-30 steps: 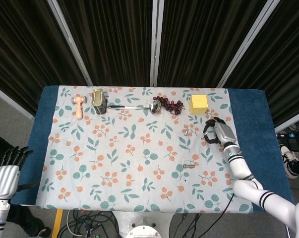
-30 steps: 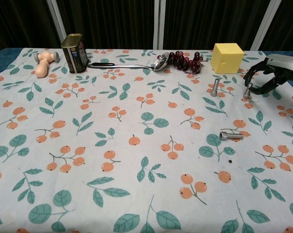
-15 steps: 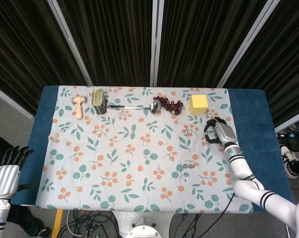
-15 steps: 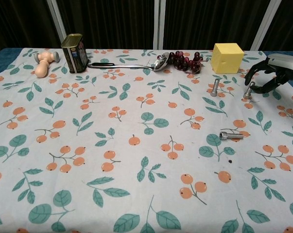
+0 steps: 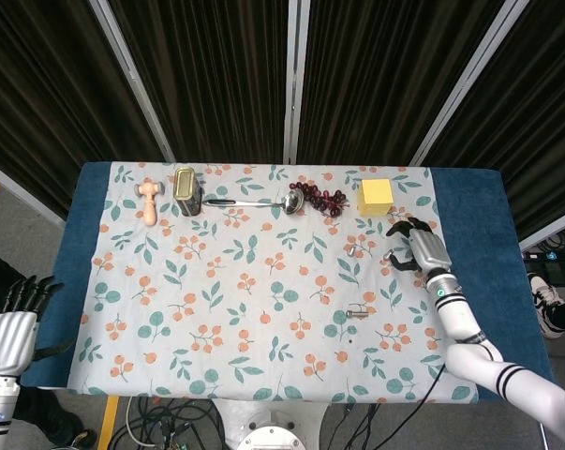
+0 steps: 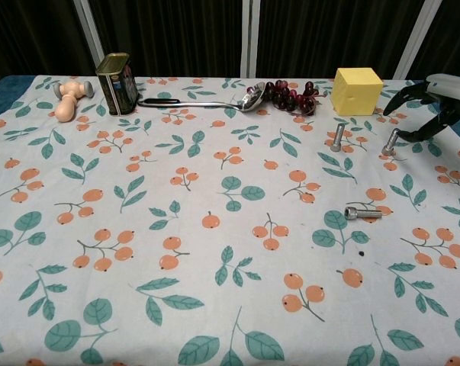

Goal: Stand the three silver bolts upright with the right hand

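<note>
The left hand (image 5: pixel 10 328) hangs beside the table (image 6: pixel 77 229), fingers apart, holding nothing. One bolt (image 6: pixel 337 136) stands near the yellow block (image 6: pixel 356 91), another (image 6: pixel 363 213) lies flat, and a third (image 6: pixel 391 142) stands just beside the spread, empty right hand (image 6: pixel 435 103).

Even, diffuse light from above fills both views, and the white floral-printed cloth on the table (image 6: pixel 214 252) reads bright without glare. Shadows are short and soft, small smudges close under the yellow foam cube (image 6: pixel 356 91) and the dark metal tin (image 6: pixel 117 72). The black pleated curtain (image 5: pixel 216 75) behind stays dim. Focus is sharp throughout; the chest view stretches slightly toward its near edge.
</note>
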`<state>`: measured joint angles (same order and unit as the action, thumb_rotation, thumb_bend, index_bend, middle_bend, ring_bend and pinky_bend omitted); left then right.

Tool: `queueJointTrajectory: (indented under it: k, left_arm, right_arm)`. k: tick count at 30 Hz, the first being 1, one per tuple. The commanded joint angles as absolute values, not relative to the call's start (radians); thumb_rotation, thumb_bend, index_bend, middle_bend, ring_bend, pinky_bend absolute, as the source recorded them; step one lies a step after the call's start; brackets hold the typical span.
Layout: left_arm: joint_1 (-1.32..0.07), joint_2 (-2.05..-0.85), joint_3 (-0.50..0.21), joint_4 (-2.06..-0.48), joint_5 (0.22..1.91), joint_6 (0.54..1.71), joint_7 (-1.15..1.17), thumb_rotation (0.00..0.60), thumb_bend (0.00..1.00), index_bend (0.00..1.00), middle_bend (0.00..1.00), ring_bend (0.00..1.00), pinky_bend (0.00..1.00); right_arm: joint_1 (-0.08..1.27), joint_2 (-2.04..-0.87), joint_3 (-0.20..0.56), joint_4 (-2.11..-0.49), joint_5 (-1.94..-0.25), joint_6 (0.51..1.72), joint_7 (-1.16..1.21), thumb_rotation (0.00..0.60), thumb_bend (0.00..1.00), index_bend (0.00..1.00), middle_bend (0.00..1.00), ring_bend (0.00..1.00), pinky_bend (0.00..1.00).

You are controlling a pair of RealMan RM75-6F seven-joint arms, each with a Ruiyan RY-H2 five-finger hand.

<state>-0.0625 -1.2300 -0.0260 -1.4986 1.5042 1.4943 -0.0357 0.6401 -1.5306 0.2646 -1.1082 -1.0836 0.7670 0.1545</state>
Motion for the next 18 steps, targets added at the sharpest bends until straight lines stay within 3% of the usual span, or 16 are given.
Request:
queueJointTrajectory:
  k: [1, 5, 10, 18]
  left_arm:
    - [-0.063, -1.228, -0.027, -1.502, 1.506, 1.498, -0.034, 0.6, 0.0, 0.17, 0.11, 0.01, 0.0]
    - [-0.063, -1.224, -0.028, -1.51, 1.508, 1.502, -0.027, 0.6, 0.0, 0.17, 0.11, 0.01, 0.0]
    - [-0.06, -1.223, -0.026, -1.517, 1.513, 1.507, -0.022, 0.6, 0.0, 0.17, 0.11, 0.01, 0.0]
    - [-0.054, -1.225, -0.02, -1.507, 1.522, 1.518, -0.04, 0.6, 0.0, 0.17, 0.11, 0.01, 0.0]
  right_arm:
    - [0.597, -1.456, 0.249, -1.22, -1.192, 0.934, 0.095, 0.6, 0.26, 0.3, 0.18, 0.0, 0.0]
    - [0.559, -1.36, 0.207, -1.38, -1.324, 1.062, 0.024, 0.6, 0.26, 0.33, 0.22, 0.0, 0.0]
    - [0.528, -1.265, 0.123, -1.582, -1.434, 1.098, -0.077, 0.6, 0.26, 0.39, 0.28, 0.0, 0.0]
    - [0.504, -1.315, 0.051, -1.649, -1.401, 1.058, -0.216, 0.6, 0.22, 0.43, 0.28, 0.0, 0.0]
